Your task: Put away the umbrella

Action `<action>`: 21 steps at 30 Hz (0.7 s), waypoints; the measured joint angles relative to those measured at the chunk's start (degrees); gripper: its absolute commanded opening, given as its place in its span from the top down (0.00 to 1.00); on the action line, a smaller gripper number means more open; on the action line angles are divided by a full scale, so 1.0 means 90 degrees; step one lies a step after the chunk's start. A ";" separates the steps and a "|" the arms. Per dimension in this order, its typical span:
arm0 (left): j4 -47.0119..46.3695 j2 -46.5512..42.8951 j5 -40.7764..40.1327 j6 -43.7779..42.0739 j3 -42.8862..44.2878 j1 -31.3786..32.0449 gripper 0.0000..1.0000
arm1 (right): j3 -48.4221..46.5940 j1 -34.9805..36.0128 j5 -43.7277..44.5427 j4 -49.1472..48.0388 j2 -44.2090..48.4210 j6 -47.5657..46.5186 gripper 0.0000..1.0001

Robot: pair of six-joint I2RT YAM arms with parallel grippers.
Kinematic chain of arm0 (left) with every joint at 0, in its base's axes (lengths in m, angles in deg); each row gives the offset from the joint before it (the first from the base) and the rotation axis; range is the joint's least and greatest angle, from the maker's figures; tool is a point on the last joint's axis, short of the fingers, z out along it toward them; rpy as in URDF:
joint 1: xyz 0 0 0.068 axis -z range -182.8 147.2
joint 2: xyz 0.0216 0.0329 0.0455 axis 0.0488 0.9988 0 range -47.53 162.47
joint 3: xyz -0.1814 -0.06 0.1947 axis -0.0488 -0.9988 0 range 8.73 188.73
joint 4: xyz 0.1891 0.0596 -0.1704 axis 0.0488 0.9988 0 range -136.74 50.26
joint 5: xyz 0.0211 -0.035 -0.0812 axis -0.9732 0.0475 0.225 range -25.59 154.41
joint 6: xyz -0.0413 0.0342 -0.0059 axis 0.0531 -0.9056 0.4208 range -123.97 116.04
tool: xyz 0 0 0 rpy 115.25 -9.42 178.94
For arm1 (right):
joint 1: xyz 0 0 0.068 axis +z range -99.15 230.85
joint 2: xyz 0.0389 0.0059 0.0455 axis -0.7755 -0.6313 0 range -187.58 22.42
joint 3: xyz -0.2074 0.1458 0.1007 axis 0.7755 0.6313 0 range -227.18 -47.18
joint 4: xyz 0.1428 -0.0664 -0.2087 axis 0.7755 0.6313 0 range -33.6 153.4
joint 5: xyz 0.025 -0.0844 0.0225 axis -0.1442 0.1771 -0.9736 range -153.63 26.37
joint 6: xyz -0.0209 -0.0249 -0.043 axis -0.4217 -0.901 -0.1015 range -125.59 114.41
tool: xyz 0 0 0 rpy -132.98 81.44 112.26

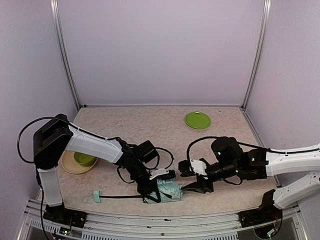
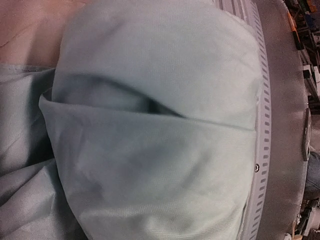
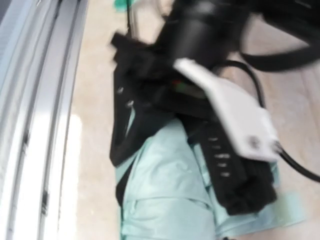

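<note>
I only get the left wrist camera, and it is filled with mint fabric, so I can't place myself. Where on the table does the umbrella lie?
Observer: In the top view, the umbrella lies bundled at the near edge of the table.
Operator: And its handle?
Observer: The handle lies out to the left, joined to the bundle by the thin black shaft.
Operator: Where is the right gripper?
Observer: The right gripper sits at the bundle's right end. It is partly open.
</note>
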 measured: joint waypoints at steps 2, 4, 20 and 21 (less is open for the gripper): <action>0.0024 0.0078 0.0257 0.0034 0.0019 -0.0015 1.00 | 0.0199 0.0330 0.0340 -0.0163 0.0068 -0.0403 0.44; 0.0058 0.0112 0.0401 0.0056 0.0019 -0.0032 1.00 | 0.0330 0.0629 0.0692 -0.0287 0.0051 -0.0750 0.43; -0.1110 -0.1353 -0.0726 0.1290 -0.0998 -0.0192 1.00 | 0.0551 -0.0274 0.0668 -0.1234 -0.0073 0.1047 0.39; -0.1251 -0.1632 -0.0797 0.1379 -0.1076 -0.0282 1.00 | 0.0551 -0.0437 0.0556 -0.1263 -0.0046 0.1156 0.38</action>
